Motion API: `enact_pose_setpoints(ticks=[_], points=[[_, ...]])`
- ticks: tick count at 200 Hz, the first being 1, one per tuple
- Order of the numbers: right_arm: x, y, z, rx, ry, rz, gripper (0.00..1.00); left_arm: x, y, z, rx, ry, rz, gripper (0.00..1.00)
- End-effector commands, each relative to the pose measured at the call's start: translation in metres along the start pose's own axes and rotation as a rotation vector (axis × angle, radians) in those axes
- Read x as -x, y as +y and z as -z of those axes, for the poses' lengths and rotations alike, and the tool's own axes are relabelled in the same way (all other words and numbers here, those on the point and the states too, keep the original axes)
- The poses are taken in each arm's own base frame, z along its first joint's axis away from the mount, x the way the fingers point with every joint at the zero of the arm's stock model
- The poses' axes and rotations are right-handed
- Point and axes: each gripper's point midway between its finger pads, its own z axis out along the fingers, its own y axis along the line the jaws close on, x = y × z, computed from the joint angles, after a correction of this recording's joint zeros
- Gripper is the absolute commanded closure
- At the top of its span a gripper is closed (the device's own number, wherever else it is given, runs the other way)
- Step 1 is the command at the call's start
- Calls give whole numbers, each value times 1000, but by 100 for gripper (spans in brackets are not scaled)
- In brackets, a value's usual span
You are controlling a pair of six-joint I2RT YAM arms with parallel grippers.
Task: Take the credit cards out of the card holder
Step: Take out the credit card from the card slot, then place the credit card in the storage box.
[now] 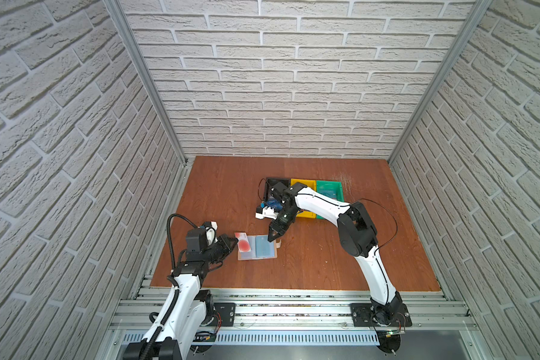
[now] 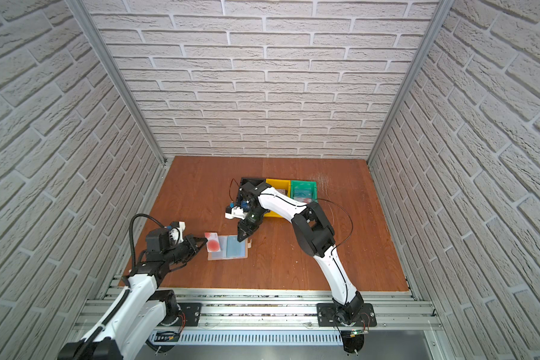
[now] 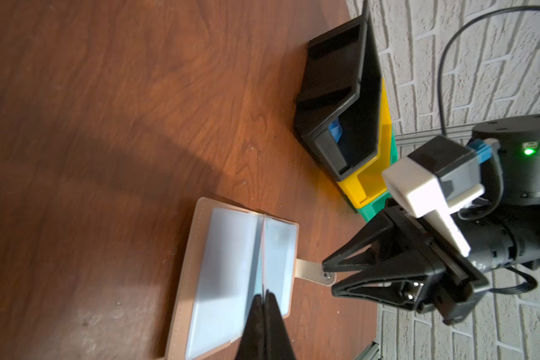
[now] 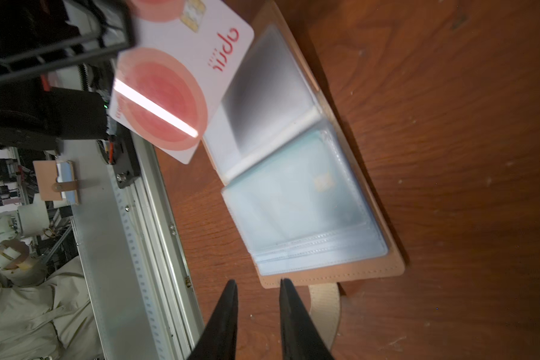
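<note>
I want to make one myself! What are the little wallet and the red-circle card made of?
The card holder looks like tan leather or imitation, matte, with stitched edges; its sleeves look like clear, soft plastic. The card seems stiff glossy plastic: light glints off it.

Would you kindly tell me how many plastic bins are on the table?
3, in a row toward the far side of the table: a black bin, a yellow bin in the middle, a green bin. The right arm partly covers them.
</note>
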Motion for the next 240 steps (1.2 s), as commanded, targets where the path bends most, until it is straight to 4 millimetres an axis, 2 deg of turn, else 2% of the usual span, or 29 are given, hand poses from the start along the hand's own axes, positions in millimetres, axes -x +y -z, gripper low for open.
enact_pose_setpoints(ticks=[1, 22, 54, 107, 167, 217, 240], points=[[17, 34, 27, 133, -75, 23, 72, 8, -15, 3, -58, -29, 28, 100], [31, 44, 34, 268, -122, -6, 68, 16, -34, 4, -157, -54, 10, 100], [42, 40, 32, 381, -144, -63, 65, 24, -58, 7, -271, -101, -25, 100], [55, 34, 23, 442, -177, -91, 62, 28, -76, 7, -336, -131, -57, 100], [63, 38, 23, 495, -206, -85, 60, 24, -73, -1, -328, -112, -55, 100], [68, 40, 16, 522, -212, -85, 60, 22, -69, -7, -322, -105, -47, 100], [73, 43, 18, 545, -226, -81, 63, 21, -67, -8, -317, -102, -44, 100]])
